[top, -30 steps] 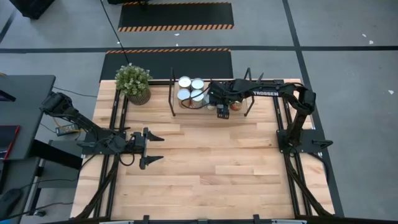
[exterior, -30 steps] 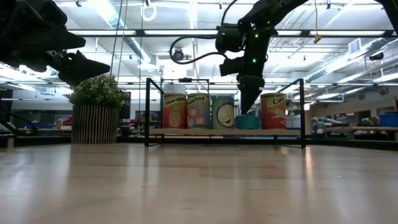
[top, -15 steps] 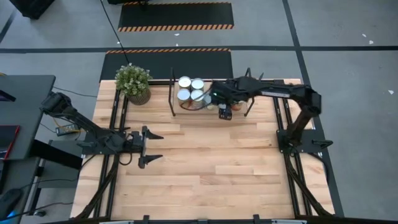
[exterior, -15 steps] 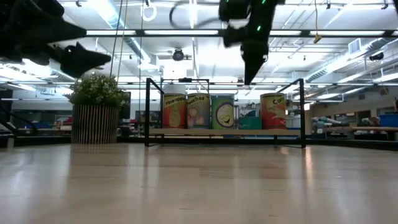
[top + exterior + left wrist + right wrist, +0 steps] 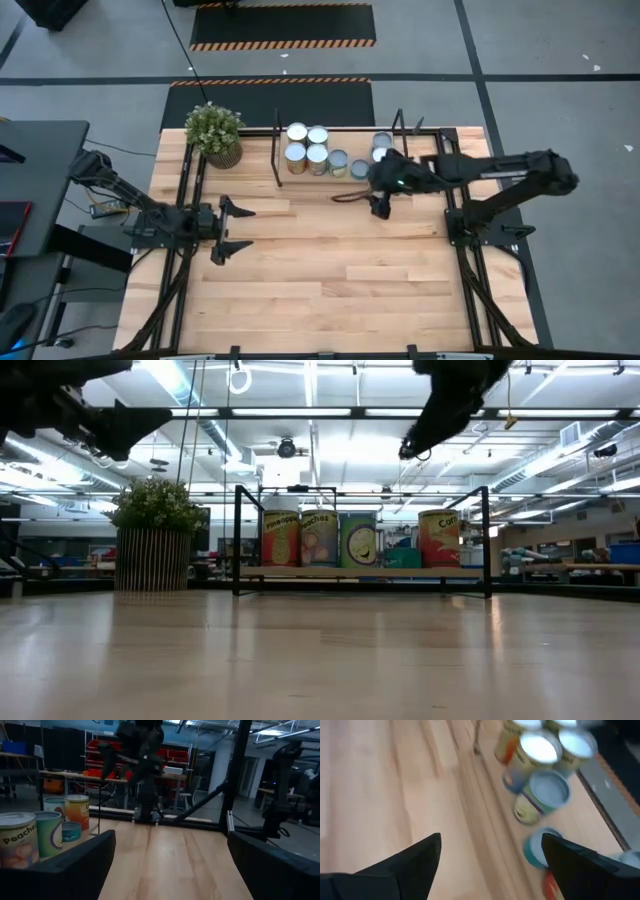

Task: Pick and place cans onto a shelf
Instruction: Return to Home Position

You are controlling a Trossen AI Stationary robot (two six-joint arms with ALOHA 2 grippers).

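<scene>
Cans (image 5: 317, 154) stand together on the shelf (image 5: 255, 572), which runs along the far edge of the table (image 5: 330, 280) between two thin black end frames. From table height I see a front row: three tall cans side by side, then a low blue can (image 5: 400, 557), then a taller red and yellow can (image 5: 439, 538) nearest the right frame. From above, more silver tops show behind them, so the left end of the shelf is two rows deep.

My right pincer (image 5: 380, 203) hangs in the air over the table, just in front of the right half of the shelf and higher than the tops of the end frames, touching no can. Its fingers (image 5: 395, 870) are spread wide with nothing between them; past them I look down on can tops and table boards.

My left pincer (image 5: 235, 228) waits over the left side of the table, well apart from the shelf and pointing across toward the right arm. It is also spread wide and holds nothing. Its wrist camera catches the row of cans from the side, the Peaches can (image 5: 17, 840) nearest.

A potted plant (image 5: 215, 135) stands at the far left corner of the table, just beside the left frame of the shelf.
</scene>
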